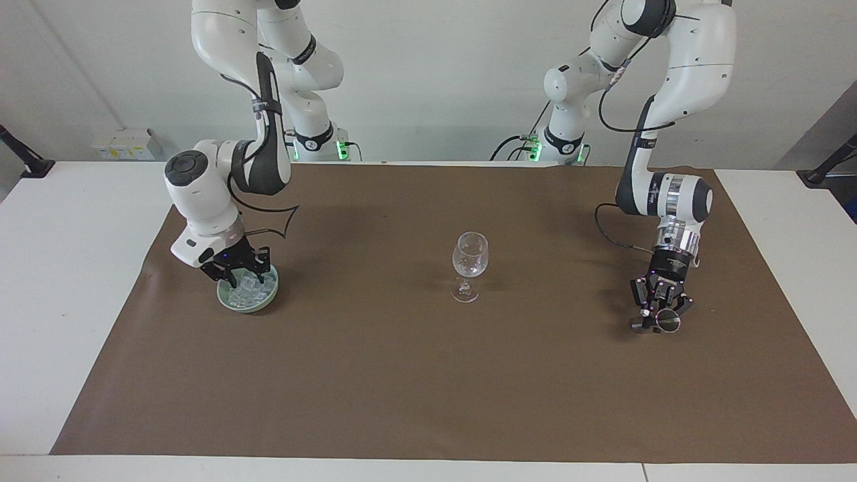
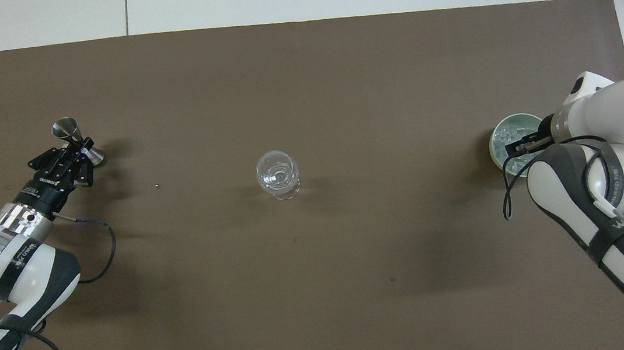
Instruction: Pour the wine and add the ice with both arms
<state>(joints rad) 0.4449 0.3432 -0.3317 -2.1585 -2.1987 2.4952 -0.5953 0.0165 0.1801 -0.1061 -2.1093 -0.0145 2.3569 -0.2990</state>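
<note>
So starting at the right arm's end of the surface [image 1: 67, 301]: the right arm bends down over the brown mat [image 1: 402, 388] and its right gripper [image 1: 240, 273] is dipped into a pale green bowl [image 1: 268, 298]. The ice [image 1: 251, 289] is heaped in that bowl, a pile of little clear cubes, and the gripper tip is at about the middle of the bowl. It's partly open, though honestly I can't tell whether it's closing or not, since the arm's wrist covers most of it from above.

Middle of the mat: a wine glass [image 1: 470, 261] stands upright on its foot, well apart from both arms. It looks clear; can't say whether there's anything in it.

Over at the left arm's end, the left arm comes down at a shallow slant and its left gripper [image 1: 659, 314] is clenched around the waist of a small metal jigger [image 1: 667, 323]. The jigger is tipped over, one open mouth pointing away from the robots. It sits very low at the mat; whether it's touching, I can't tell. There's also a tiny speck [image 2: 156, 186] on the mat between the jigger and the glass.
</note>
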